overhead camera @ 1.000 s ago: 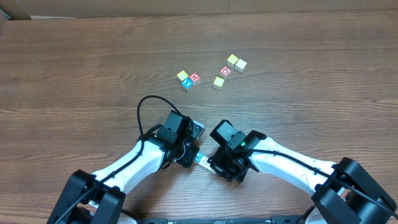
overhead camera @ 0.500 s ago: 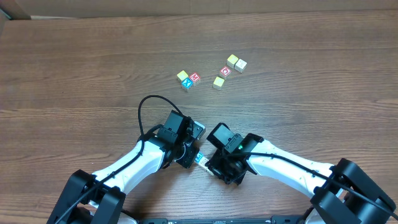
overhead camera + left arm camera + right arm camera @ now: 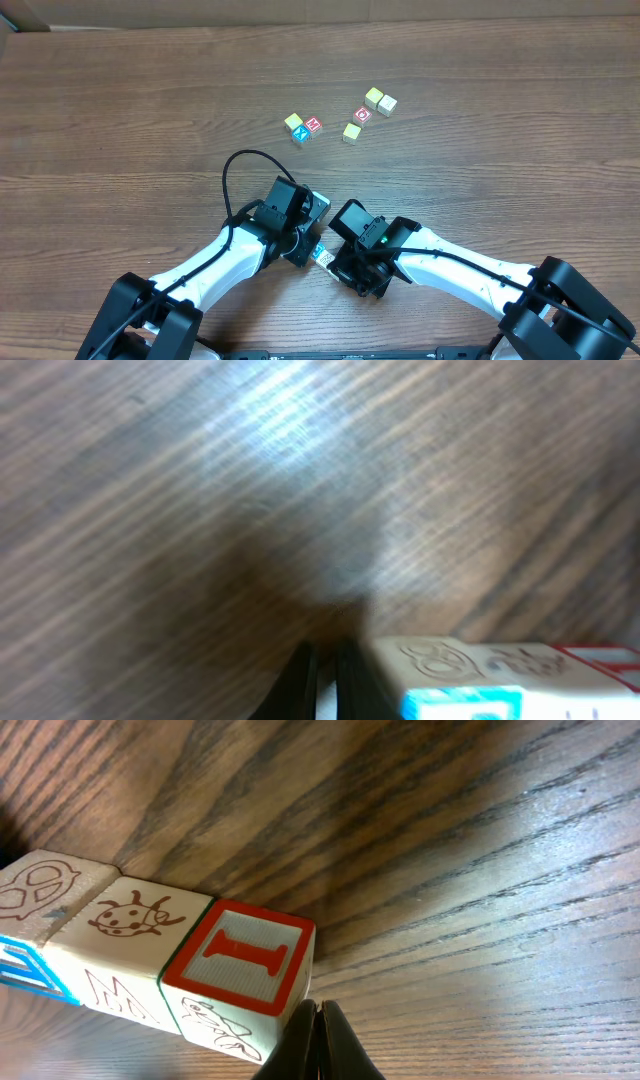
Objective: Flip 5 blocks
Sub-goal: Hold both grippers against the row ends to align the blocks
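Note:
Three blocks lie in a row between my two arms (image 3: 323, 257). In the right wrist view they show a pretzel face (image 3: 30, 892), a ladybug face (image 3: 125, 918) and a red letter I (image 3: 240, 958). My right gripper (image 3: 318, 1022) is shut, its tip against the lower right edge of the red I block. My left gripper (image 3: 325, 672) is shut and empty, just left of the pretzel block (image 3: 450, 658), which has a blue side face. Several more blocks lie farther up the table: a yellow-green one (image 3: 292, 121), a blue one (image 3: 300, 135) and a red M (image 3: 313, 125).
Another loose group sits to the right of those: a red O block (image 3: 362, 114), a yellow-green block (image 3: 351, 132), and a yellow and white pair (image 3: 379, 100). A black cable (image 3: 232, 180) loops up from the left arm. The wooden table (image 3: 120, 120) stretches all round.
My right arm has slid a little left toward the left arm, nudging the row of blocks with it. The left arm has barely moved. Both grippers stayed shut.

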